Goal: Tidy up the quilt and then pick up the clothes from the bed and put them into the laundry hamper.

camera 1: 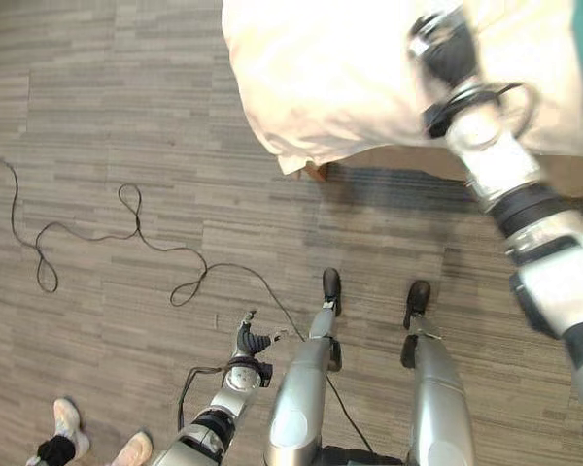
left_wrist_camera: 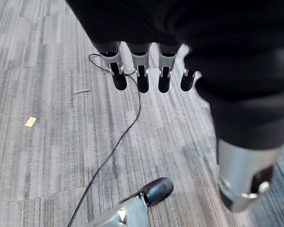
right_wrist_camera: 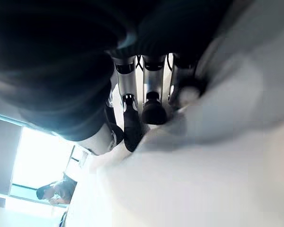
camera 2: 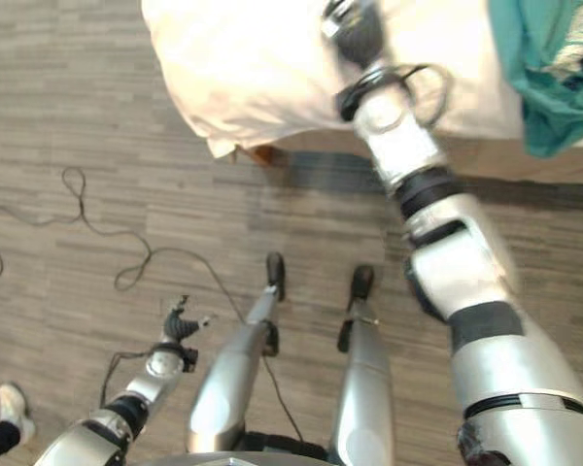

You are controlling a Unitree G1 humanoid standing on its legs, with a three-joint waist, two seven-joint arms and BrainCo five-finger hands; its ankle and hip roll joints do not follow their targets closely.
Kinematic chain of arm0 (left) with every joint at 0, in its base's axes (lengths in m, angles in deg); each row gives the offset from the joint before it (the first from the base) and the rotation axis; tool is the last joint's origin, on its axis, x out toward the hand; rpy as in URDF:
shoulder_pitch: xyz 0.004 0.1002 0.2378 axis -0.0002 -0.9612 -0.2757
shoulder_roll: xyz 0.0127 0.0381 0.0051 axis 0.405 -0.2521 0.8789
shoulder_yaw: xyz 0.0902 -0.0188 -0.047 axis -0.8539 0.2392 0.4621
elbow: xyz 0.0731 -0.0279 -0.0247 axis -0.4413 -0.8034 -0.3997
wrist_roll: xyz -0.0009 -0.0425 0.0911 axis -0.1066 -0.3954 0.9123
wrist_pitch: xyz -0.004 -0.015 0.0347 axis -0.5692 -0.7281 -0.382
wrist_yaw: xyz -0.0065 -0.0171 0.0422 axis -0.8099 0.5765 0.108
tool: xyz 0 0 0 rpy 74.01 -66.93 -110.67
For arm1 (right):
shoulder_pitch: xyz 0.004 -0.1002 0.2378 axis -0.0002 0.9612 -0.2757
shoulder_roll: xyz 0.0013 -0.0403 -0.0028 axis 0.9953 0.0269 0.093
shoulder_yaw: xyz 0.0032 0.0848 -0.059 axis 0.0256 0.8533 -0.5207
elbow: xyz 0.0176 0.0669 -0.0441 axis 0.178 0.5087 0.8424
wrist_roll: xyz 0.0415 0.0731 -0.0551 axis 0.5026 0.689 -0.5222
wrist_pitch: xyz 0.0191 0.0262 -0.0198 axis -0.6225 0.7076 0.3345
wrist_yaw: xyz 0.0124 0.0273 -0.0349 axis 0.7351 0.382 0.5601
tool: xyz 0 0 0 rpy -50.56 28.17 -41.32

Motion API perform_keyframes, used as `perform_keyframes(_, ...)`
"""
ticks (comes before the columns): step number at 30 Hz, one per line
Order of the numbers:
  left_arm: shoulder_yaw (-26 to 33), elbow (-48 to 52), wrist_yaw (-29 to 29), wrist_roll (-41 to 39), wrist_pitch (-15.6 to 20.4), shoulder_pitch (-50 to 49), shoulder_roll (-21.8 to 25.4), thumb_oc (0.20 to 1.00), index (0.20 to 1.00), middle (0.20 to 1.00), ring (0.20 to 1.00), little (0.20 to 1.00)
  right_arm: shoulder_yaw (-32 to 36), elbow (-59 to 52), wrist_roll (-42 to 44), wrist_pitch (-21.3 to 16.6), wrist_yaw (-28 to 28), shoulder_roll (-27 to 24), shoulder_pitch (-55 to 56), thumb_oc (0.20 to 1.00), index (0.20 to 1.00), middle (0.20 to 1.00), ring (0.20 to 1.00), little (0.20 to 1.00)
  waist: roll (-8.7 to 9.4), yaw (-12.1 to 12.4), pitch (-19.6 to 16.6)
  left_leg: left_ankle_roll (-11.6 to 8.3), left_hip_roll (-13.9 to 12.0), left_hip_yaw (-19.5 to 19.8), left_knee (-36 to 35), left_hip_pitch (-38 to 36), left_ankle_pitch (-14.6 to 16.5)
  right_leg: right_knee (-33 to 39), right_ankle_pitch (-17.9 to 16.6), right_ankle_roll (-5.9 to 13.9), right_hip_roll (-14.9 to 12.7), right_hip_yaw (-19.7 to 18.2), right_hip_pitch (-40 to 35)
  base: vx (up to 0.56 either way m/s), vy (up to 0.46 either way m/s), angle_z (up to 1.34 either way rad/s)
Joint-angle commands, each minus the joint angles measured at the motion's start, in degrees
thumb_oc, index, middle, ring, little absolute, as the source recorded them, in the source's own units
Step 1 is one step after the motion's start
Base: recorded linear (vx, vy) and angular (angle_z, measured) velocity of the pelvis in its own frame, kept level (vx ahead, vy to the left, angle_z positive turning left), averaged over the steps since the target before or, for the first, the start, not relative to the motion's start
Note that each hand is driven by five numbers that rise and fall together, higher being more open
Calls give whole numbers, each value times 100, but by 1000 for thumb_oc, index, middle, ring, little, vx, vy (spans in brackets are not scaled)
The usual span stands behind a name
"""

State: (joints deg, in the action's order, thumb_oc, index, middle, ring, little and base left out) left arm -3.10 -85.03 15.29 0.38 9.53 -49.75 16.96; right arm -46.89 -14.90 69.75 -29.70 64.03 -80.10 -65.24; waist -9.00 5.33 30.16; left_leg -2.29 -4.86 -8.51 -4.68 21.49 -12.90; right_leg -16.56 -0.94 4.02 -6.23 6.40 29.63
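A cream quilt [camera 1: 321,78] covers the bed at the top of the eye views, one corner hanging over the bed's edge toward the floor. My right hand [camera 2: 355,29] reaches up onto it. In the right wrist view its dark-tipped fingers [right_wrist_camera: 132,125] curl down into the white cloth, which bunches around them. A teal garment [camera 2: 544,68] lies on the bed to the right of that arm. My left hand [camera 1: 248,345] hangs low by my side above the floor, and its fingers [left_wrist_camera: 142,75] are relaxed and hold nothing.
Grey carpeted floor [camera 1: 126,116] stretches left of the bed. The bed's wooden base [camera 1: 408,160] shows under the quilt's edge. A person's shoes [camera 1: 68,427] stand at the lower left. A small yellow scrap [left_wrist_camera: 31,122] lies on the floor.
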Motion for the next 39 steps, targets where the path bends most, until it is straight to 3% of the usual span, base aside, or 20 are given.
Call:
perform_keyframes(1, -225, -634, 108, 438, -113, 302, -59, 1000, 1000, 1000, 1000, 1000, -846, -744, 1134, -171, 1339, 1442, 1460, 200, 200, 200, 200, 200, 350, 232, -193, -455, -287, -15, -32, -223, 301, 761, 6, 374, -226, -261, -536, 56, -2, -11)
perform_keyframes(7, 128, -904, -11, 318, -200, 182, -42, 1000, 1000, 1000, 1000, 1000, -640, -2235, 2130, -714, 1559, 1274, 1709, 200, 200, 200, 200, 200, 515, 77, -317, -488, -350, -37, -32, -476, 414, 892, 5, 354, -200, -288, -787, 61, -4, 2)
perform_keyframes(8, 261, -926, -39, 158, -206, 153, -42, 1000, 1000, 1000, 1000, 1000, -486, -2414, 2068, -860, 1402, 1118, 1590, 200, 200, 200, 200, 200, 538, 54, -324, -494, -358, -48, -32, -485, 425, 902, 1, 357, -199, -297, -785, 4, -1, 4)
perform_keyframes(9, 592, -1001, -80, -285, -221, 161, -34, 1000, 1000, 1000, 1000, 1000, 10, -2481, 1958, -985, 1079, 625, 1320, 200, 200, 200, 200, 200, 593, -1, -309, -502, -375, -78, -32, -490, 445, 888, -1, 365, -191, -315, -750, 0, 0, 0)
perform_keyframes(10, 592, -1002, -81, -285, -221, 164, -34, 1000, 1000, 1000, 1000, 1000, 11, -2481, 1958, -985, 1079, 624, 1318, 200, 200, 200, 200, 200, 593, 3, -319, -503, -379, -79, -32, -474, 439, 898, -14, 364, -187, -317, -738, -3, -1, -6)
perform_keyframes(14, 592, -940, -200, -523, -105, 283, -93, 1000, 1000, 1000, 1000, 1000, 959, -1675, 1834, -1227, 245, -330, 665, 200, 200, 200, 200, 200, 590, -66, -273, -513, -395, -128, -32, -413, 441, 823, -15, 388, -175, -341, -580, -8, 5, -7)
perform_keyframes(18, 393, -820, -316, -459, -50, 322, -83, 1000, 1000, 1000, 1000, 1000, 1130, -788, 1682, -1035, -66, -932, 301, 200, 200, 200, 200, 200, 539, -83, -203, -505, -389, -145, -30, -361, 449, 674, 21, 408, -161, -377, -405, -7, 7, -7)
perform_keyframes(19, 221, -711, -423, -357, -66, 307, -59, 1000, 1000, 1000, 1000, 1000, 1046, -167, 1537, -750, -80, -1190, 198, 200, 200, 200, 200, 200, 524, -91, -135, -484, -365, -165, 85, -281, 482, 491, 85, 414, -161, -414, -280, -31, 6, -1)
perform_keyframes(21, 193, -675, -448, -379, -61, 304, -52, 1000, 1000, 1000, 1000, 1000, 1026, 100, 1529, -657, -28, -1234, 198, 200, 200, 200, 200, 200, 526, -91, -112, -468, -360, -167, 203, -204, 519, 406, 103, 410, -155, -431, -210, -29, -7, -5)
perform_keyframes(25, 571, -682, -672, -847, -132, 292, -59, 1000, 1000, 1000, 1000, 1000, 1073, 1135, 1060, -176, 240, -1163, 1186, 200, 200, 200, 200, 200, 630, -180, -81, -385, -360, -122, 781, -6, 753, 241, 170, 356, -116, -457, -189, 34, 5, -1)
perform_keyframes(26, 793, -802, -656, -808, -210, 200, -108, 1000, 1000, 1000, 1000, 1000, 1460, 870, 1013, -152, 314, -772, 2421, 200, 200, 200, 200, 200, 734, -298, -151, -354, -364, -162, 783, -143, 834, 357, 166, 353, -102, -467, -416, 131, 79, -2)
perform_keyframes(28, 1081, -1041, -695, -373, -383, -14, -94, 1000, 1000, 1000, 1000, 1000, 2082, 599, 862, -123, 419, -286, 4293, 200, 200, 200, 200, 200, 905, -552, -418, -334, -366, -259, 671, -606, 974, 645, 141, 381, -119, -492, -928, 219, 114, -13)
perform_keyframes(30, 1163, -1116, -704, -236, -413, -94, -76, 1000, 1000, 1000, 1000, 1000, 2323, 529, 847, -121, 478, -196, 4845, 200, 200, 200, 200, 200, 956, -635, -545, -324, -357, -309, 617, -781, 1009, 750, 110, 396, -135, -494, -1098, 225, 123, -18)
perform_keyframes(31, 1349, -1279, -721, 0, -515, -253, -13, 1000, 1000, 1000, 1000, 1000, 2647, 524, 701, -59, 592, 21, 5841, 200, 200, 200, 200, 200, 1083, -844, -814, -296, -276, -432, 434, -1231, 1092, 925, 65, 477, -162, -523, -1503, 255, 150, -20)
perform_keyframes(34, 1415, -1365, -742, 158, -539, -397, 58, 1000, 1000, 1000, 1000, 1000, 2902, 646, 633, 24, 677, 166, 6555, 200, 200, 200, 200, 200, 1143, -998, -1099, -258, -188, -562, 217, -1600, 1127, 1014, -22, 547, -182, -593, -1749, 250, 175, -41)
perform_keyframes(35, 1353, -1409, -768, 362, -558, -422, 96, 1000, 1000, 1000, 1000, 1000, 3063, 823, 638, 76, 734, 185, 6836, 743, 743, 743, 743, 743, 1151, -1121, -1232, -247, -149, -643, 51, -1846, 1136, 993, -55, 605, -190, -633, -1863, 147, 118, -56)
perform_keyframes(36, 1311, -1412, -775, 464, -556, -457, 122, 1000, 1000, 1000, 1000, 1000, 3096, 905, 616, 100, 776, 256, 7023, 1000, 1000, 1000, 1000, 1000, 1160, -1186, -1337, -231, -152, -721, -12, -1987, 1161, 943, -91, 635, -163, -682, -1876, 184, 151, -38)
perform_keyframes(37, 1243, -1411, -792, 617, -581, -478, 179, 1000, 1000, 1000, 1000, 1000, 3130, 1112, 606, 143, 823, 289, 7082, 1000, 1000, 1000, 1000, 1000, 1187, -1236, -1372, -224, -194, -864, -32, -2129, 1200, 794, -132, 680, -135, -717, -1834, 143, 71, -44)
perform_keyframes(38, 1039, -1299, -854, 843, -561, -452, 312, 1000, 1000, 1000, 1000, 1000, 3045, 1470, 433, 224, 880, 377, 7115, 1000, 1000, 1000, 1000, 1000, 1219, -1292, -1410, -227, -321, -1204, -32, -2376, 1278, 281, -303, 770, -189, -360, -1694, 77, 38, -47)
perform_keyframes(39, 1039, -1299, -855, 843, -561, -451, 314, 1000, 1000, 1000, 1000, 1000, 3045, 1471, 433, 224, 880, 379, 7114, 1000, 1000, 1000, 1000, 1000, 1218, -1284, -1422, -228, -325, -1212, -32, -2360, 1270, 292, -318, 766, -183, -367, -1679, 75, 10, -76)
